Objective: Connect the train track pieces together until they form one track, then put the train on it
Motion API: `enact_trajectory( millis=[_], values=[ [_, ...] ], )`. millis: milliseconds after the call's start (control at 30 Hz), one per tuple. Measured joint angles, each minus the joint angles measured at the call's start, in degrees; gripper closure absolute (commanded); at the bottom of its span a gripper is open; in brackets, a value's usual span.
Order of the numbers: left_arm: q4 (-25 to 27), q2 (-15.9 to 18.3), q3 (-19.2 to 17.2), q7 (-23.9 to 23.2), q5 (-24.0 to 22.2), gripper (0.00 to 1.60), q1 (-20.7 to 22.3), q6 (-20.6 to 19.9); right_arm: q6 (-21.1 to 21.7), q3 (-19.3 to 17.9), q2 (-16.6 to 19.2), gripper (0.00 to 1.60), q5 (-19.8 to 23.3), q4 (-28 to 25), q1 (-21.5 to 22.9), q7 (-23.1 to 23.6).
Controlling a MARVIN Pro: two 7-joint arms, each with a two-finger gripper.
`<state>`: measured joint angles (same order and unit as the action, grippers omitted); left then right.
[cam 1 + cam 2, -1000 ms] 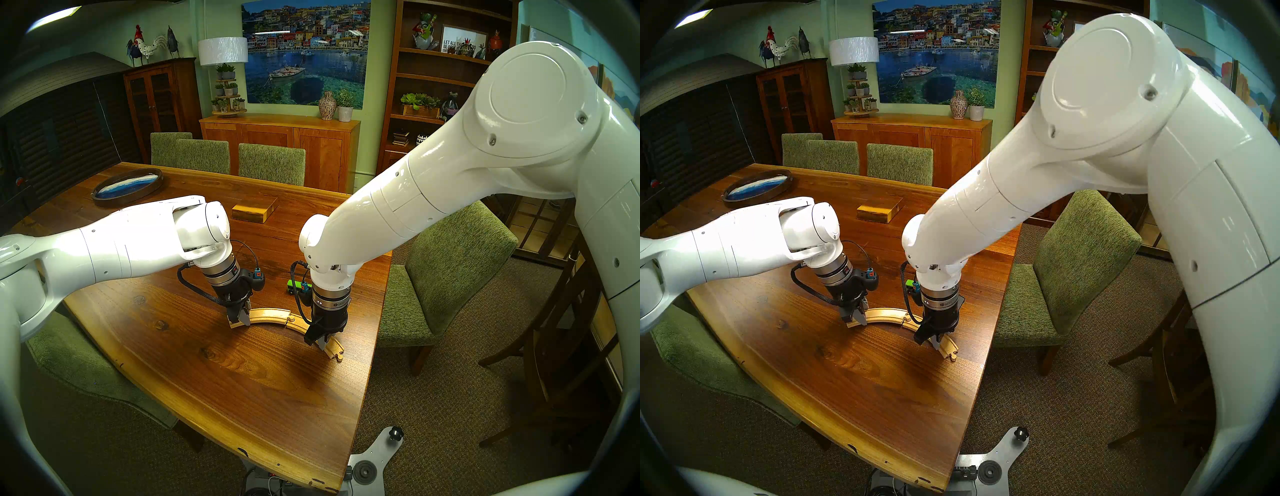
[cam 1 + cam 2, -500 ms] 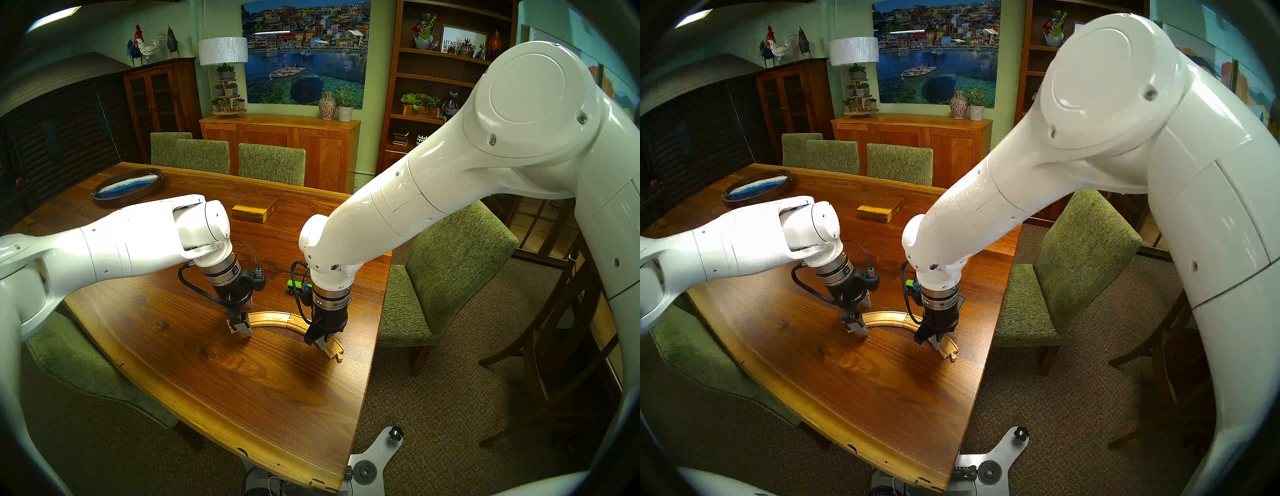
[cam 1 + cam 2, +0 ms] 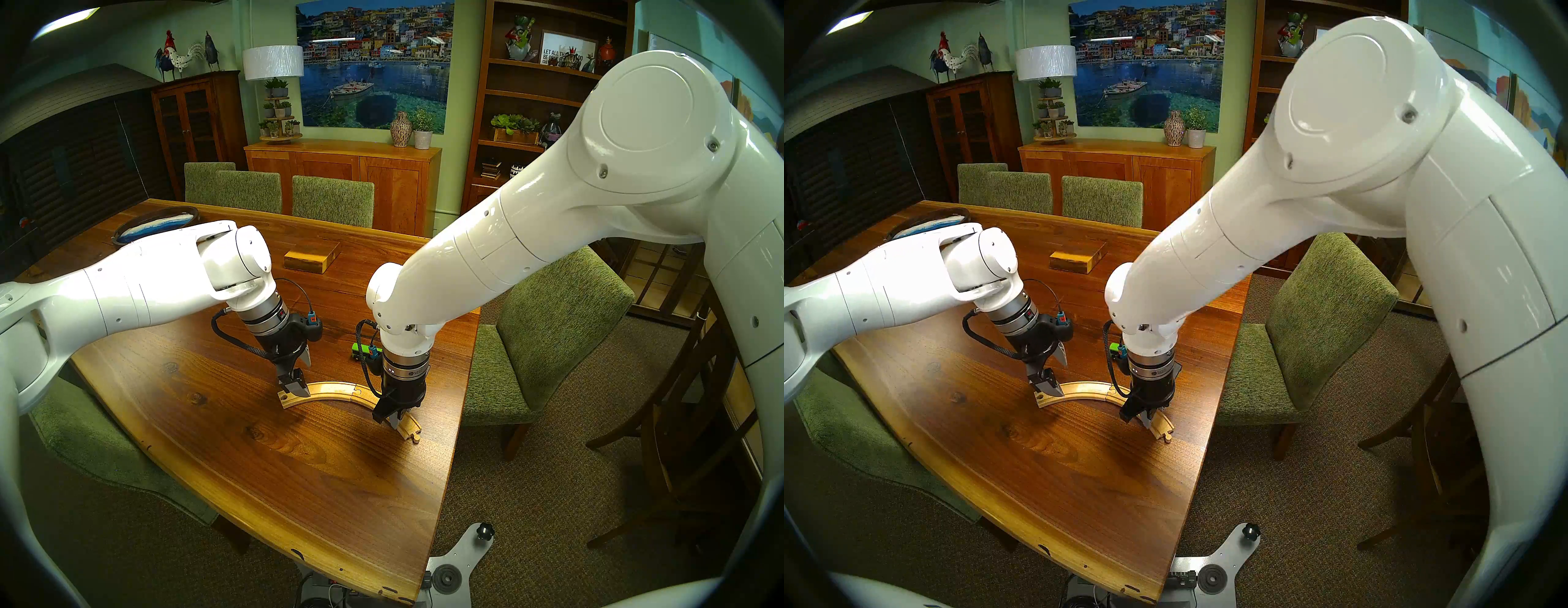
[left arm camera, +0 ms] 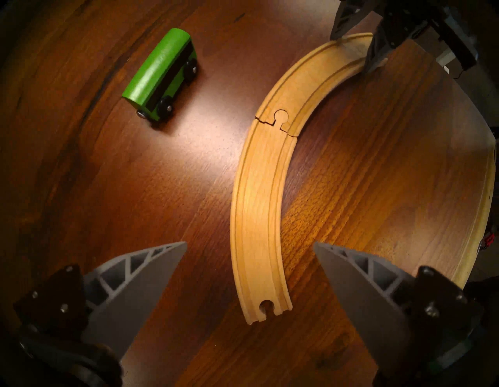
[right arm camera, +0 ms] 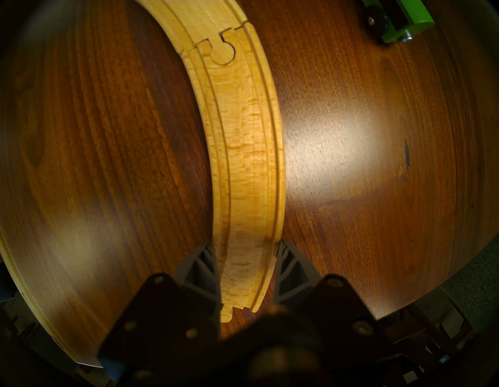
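Head views: the track (image 3: 339, 388), two curved pieces joined, lies flat on the table (image 3: 297, 488). Left gripper (image 3: 297, 384) hangs over its 9 o'clock end, jaws wide, holding nothing. Right gripper (image 3: 392, 418) clamps the 4 o'clock end. The train (image 3: 360, 350) sits at 12 o'clock from the track, half hidden by the right wrist.

Left wrist: fingers (image 4: 145, 273) wide apart either side of the socket end; train at 10 o'clock, apart from the track.

Right wrist: fingers (image 5: 201, 263) pinch the track edges.
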<state>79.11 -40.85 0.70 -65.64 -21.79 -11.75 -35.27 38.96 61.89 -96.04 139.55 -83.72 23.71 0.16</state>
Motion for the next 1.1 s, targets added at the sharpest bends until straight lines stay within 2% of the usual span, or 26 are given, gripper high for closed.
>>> enact_trajectory(
  millis=[333,633,667,700,733,767,800,833,1100],
  values=[
    [-0.4,0.2,0.9,-2.6,2.5,0.00,0.8,3.3,0.0,0.0,0.0,1.60,0.0,0.0,0.0,0.0],
    [-0.2,0.2,0.9,-3.6,3.8,0.00,0.9,4.3,0.0,0.0,0.0,1.60,0.0,0.0,0.0,0.0],
    [-0.2,0.2,0.9,-3.6,3.8,0.00,0.9,4.3,0.0,0.0,0.0,1.56,0.0,0.0,0.0,0.0],
    [-0.2,0.2,0.9,-3.7,3.9,0.00,0.9,4.4,0.0,0.0,0.0,1.09,0.0,0.0,0.0,0.0],
    [-0.2,0.2,0.8,-3.7,4.0,0.00,0.9,4.4,0.0,0.0,0.0,0.85,0.0,0.0,0.0,0.0],
    [-0.2,0.2,0.8,-3.8,4.1,0.00,0.9,4.4,0.0,0.0,0.0,0.54,0.0,0.0,0.0,0.0],
    [-0.2,0.2,0.8,-3.8,4.1,0.00,0.9,4.5,-0.1,0.0,0.0,0.35,0.0,-0.1,0.0,-0.1],
    [-0.2,0.2,0.8,-3.9,4.2,0.00,0.9,4.5,-0.2,0.2,-0.1,0.00,0.0,-0.2,0.0,-0.1],
    [-0.2,0.2,0.6,-4.1,4.0,0.00,0.9,4.6,-1.0,0.7,0.0,0.00,-0.6,-1.4,0.7,-1.1]
  ],
)
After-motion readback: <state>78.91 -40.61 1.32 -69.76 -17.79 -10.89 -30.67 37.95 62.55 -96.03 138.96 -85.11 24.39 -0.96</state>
